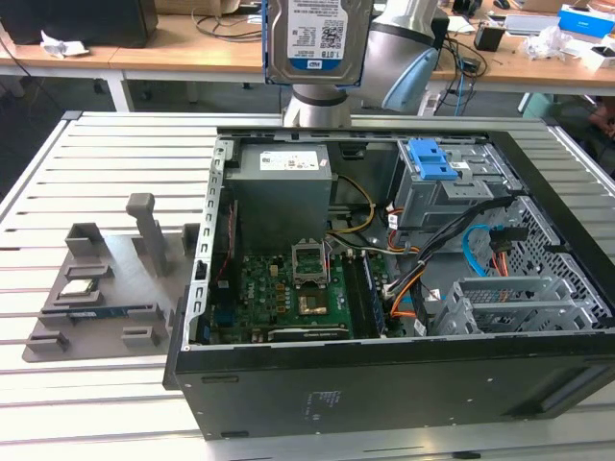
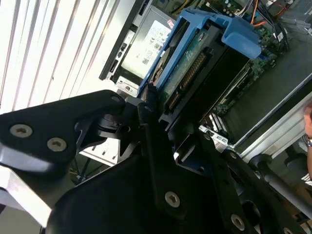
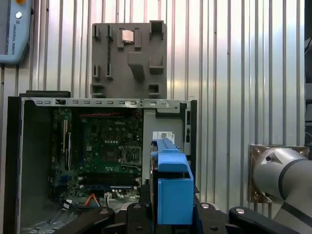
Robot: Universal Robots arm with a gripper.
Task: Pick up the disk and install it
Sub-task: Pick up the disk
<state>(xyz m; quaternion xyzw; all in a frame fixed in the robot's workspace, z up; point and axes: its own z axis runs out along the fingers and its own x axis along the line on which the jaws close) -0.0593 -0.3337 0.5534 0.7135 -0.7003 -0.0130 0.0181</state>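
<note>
The disk (image 1: 317, 38), a silver-grey drive with a white-and-blue label in a bright blue frame, hangs upright high above the far edge of the open computer case (image 1: 288, 384). In the second wrist view my gripper (image 2: 146, 105) is shut on the disk (image 2: 195, 63), with its black fingers (image 2: 155, 146) clamped at the blue frame's end. The first wrist view looks down past the disk's blue frame (image 3: 171, 190) into the case (image 3: 14, 161) below. The grey metal bay (image 1: 452, 197) with its smaller blue latch (image 1: 430, 158) sits at the case's far right corner in the exterior view.
Inside the case lie the motherboard (image 1: 288, 288), the power supply (image 1: 283, 187) and loose cables (image 1: 480, 245). A grey parts fixture (image 1: 106, 279) rests on the slatted table at the exterior view's left. A person's hand (image 2: 307, 126) shows at the edge of the second wrist view.
</note>
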